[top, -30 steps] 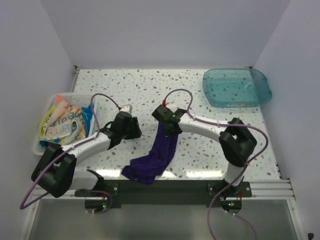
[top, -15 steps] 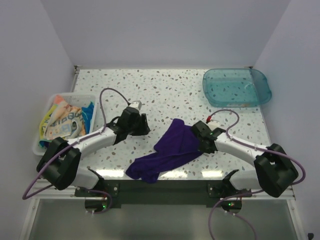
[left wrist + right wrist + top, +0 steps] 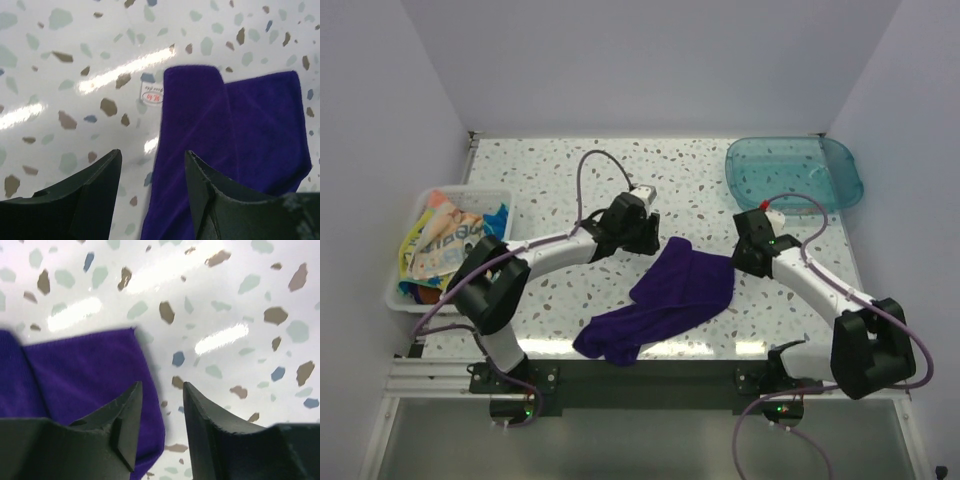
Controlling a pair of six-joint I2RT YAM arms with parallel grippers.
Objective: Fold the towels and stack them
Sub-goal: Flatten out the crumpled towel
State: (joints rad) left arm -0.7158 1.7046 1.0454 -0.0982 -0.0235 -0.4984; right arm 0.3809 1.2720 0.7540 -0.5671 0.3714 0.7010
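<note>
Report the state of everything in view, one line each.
purple towel: on the table, far end flat, near end bunched, ungripped
left claw: open, empty
right claw: open, empty
coloured towels: crumpled in the white bin
teal tray: upright, holds no towel

I see the speckled table (image 3: 570, 180).
Purple towel (image 3: 665, 300) at six o'clock, white bin (image 3: 470, 189) at nine, teal tray (image 3: 785, 175) at two.

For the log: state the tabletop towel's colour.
The towel is deep purple; best in left wrist view.
</note>
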